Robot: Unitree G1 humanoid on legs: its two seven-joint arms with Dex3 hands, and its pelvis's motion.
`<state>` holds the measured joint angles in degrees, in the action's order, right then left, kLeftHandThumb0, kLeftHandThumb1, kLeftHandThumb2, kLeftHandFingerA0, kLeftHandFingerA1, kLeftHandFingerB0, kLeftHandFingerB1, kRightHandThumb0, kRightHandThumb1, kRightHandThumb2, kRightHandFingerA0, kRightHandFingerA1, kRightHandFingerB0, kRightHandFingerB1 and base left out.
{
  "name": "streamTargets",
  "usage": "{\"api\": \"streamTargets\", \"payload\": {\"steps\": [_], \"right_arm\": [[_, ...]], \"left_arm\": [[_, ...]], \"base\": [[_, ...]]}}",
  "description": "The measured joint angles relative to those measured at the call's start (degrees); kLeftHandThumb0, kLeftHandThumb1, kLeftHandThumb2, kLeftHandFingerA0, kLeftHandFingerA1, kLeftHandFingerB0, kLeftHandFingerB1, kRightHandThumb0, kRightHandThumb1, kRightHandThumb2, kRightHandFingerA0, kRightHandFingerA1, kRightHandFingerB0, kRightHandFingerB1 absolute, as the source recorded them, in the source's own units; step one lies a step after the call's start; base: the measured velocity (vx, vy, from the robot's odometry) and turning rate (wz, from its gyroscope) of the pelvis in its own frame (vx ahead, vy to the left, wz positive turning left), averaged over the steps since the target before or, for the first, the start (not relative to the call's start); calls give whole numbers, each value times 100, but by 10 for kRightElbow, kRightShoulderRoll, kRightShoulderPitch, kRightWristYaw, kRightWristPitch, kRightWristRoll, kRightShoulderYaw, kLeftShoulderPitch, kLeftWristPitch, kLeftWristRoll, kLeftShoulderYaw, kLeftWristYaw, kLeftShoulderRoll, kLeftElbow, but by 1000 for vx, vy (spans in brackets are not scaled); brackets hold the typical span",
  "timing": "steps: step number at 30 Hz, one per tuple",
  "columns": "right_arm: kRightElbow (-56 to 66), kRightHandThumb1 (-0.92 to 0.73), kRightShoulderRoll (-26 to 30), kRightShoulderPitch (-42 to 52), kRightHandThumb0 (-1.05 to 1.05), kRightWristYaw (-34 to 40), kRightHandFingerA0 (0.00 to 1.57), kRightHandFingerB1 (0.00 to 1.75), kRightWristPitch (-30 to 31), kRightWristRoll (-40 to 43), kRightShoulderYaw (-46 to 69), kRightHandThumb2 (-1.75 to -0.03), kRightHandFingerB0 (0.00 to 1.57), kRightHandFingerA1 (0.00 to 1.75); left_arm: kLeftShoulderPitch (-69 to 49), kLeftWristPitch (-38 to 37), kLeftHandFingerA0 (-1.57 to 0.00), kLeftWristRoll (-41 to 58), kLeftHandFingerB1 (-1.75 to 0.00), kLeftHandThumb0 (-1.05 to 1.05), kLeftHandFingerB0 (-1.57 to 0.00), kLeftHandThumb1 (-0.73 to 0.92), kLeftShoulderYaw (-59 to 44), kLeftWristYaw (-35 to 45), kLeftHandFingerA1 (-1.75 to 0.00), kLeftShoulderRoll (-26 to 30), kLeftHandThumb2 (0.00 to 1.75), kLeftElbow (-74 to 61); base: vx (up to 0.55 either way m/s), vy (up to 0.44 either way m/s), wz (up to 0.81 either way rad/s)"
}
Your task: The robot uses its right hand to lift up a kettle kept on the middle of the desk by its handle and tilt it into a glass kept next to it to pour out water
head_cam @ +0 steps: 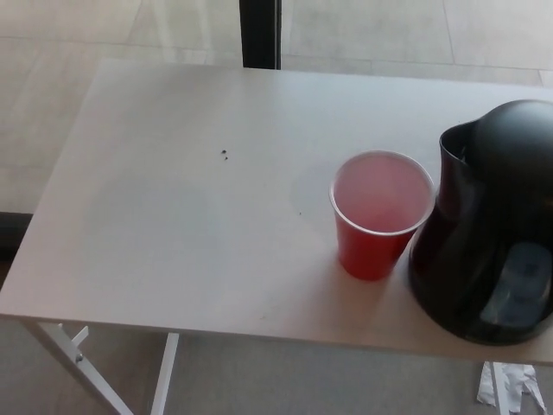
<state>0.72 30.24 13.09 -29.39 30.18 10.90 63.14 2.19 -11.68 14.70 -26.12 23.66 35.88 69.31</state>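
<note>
A black kettle [489, 220] stands upright on the white desk [173, 216] at the right side, its spout facing left and its right part cut off by the picture edge. A red plastic cup [378, 212] with a white inside stands just left of the kettle, close to or touching its body. Neither of my hands shows in the head view.
A dark vertical post [259, 33] rises behind the desk's far edge. A small dark speck [225, 156] lies on the desk left of the cup. White desk legs [78, 363] and crumpled paper [510, 389] on the floor show below the front edge.
</note>
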Motion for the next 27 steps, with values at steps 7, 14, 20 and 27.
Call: {"api": "streamTargets", "payload": {"steps": [7,14,20,27], "right_arm": [[-147,-62,36,20,-54,-1,0,0,-2,24,73,-61,0,0],[-282,-57,54,0,-39,31,0,0,-7,36,107,-57,0,15],[-397,-54,39,-26,-64,77,0,0,-35,48,122,-69,0,33],[-463,-56,9,-23,-64,120,0,0,-79,50,88,-74,0,56]], "left_arm": [[1,0,-46,0,-51,-87,-30,82,0,0,-58,-2,119,1],[1,0,-51,0,-39,-89,-34,92,0,0,-50,-4,79,1],[1,2,-54,-2,-43,-89,-28,92,7,-4,-55,-4,80,3],[-8,7,-55,-4,-42,-94,-31,92,19,-8,-53,-4,81,7]], "base": [[0,0,0],[0,0,0],[0,0,0],[0,0,0]]}}
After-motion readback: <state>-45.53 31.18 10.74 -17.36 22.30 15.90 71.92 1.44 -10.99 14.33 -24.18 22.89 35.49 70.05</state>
